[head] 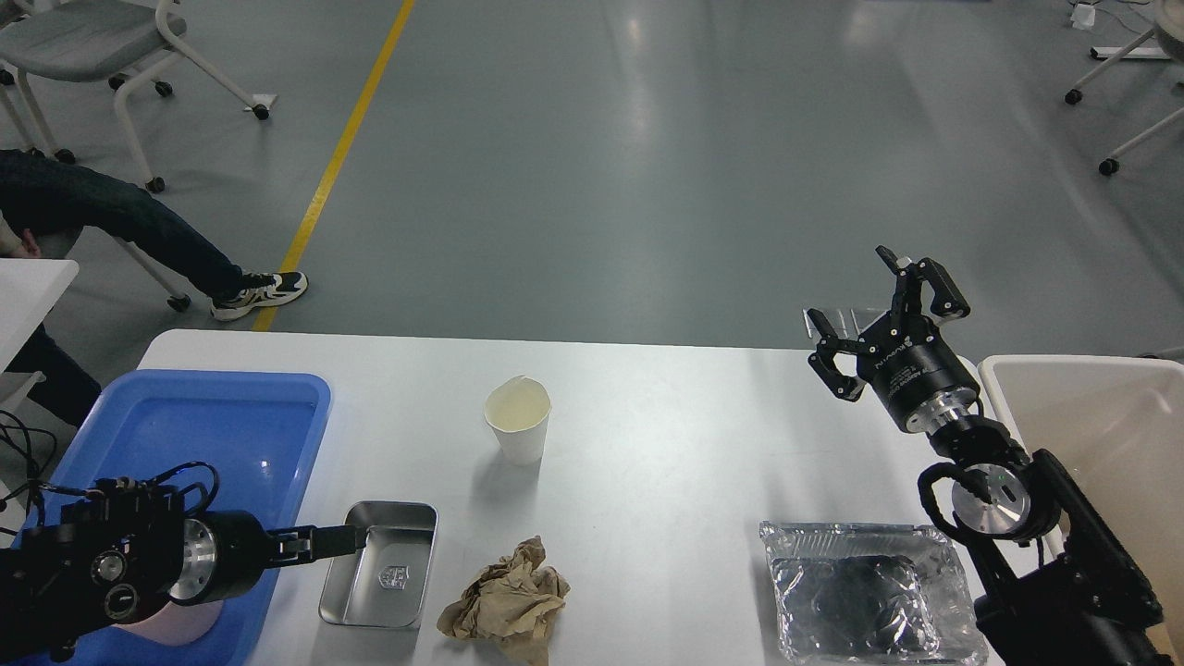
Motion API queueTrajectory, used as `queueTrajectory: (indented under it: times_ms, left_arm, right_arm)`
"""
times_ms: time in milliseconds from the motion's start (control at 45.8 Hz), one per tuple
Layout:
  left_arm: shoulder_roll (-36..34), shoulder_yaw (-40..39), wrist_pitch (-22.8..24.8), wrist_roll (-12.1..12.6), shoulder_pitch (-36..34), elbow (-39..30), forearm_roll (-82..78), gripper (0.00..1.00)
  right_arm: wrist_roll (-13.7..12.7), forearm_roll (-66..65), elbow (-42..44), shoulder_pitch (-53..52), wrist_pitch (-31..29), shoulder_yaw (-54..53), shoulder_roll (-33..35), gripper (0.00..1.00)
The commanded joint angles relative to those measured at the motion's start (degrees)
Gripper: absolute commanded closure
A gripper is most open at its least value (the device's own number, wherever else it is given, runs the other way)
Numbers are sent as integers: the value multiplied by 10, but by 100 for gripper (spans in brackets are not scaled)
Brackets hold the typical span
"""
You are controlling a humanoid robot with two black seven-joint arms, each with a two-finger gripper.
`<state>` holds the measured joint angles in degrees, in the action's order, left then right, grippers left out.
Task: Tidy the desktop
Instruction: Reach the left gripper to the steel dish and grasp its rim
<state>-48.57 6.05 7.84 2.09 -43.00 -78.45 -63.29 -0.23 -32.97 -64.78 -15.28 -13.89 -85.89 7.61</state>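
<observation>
The white desktop (666, 435) holds a white paper cup (518, 421), a small steel tray (381, 564), a crumpled brown paper ball (507, 601) and a foil tray (869, 592). My left gripper (344, 538) comes in low from the left, and its tip is over the steel tray's left rim. It is seen side-on as one dark bar, so its fingers cannot be told apart. My right gripper (871, 307) is open and empty, raised above the desktop's far right edge.
A blue plastic tray (213, 435) lies at the left; my left arm hides most of the pink mug (171, 631) in it. A white bin (1101, 435) stands at the right edge. A seated person's leg (139, 231) and chairs are beyond the table.
</observation>
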Motion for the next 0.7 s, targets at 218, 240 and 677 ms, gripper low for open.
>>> queueTrajectory:
  times_ms: [218, 240, 677]
  left_arm:
    - [11, 35, -2, 12, -2, 14, -1, 52]
    - [11, 35, -2, 11, -2, 15, -1, 55]
    - [27, 48, -3, -5, -3, 21, -3, 100]
  right_arm:
    - [0, 0, 0, 2, 0, -1, -1, 0]
    - [1, 0, 0, 2, 0, 0, -1, 0]
    - [1, 0, 0, 3, 0, -1, -1, 0]
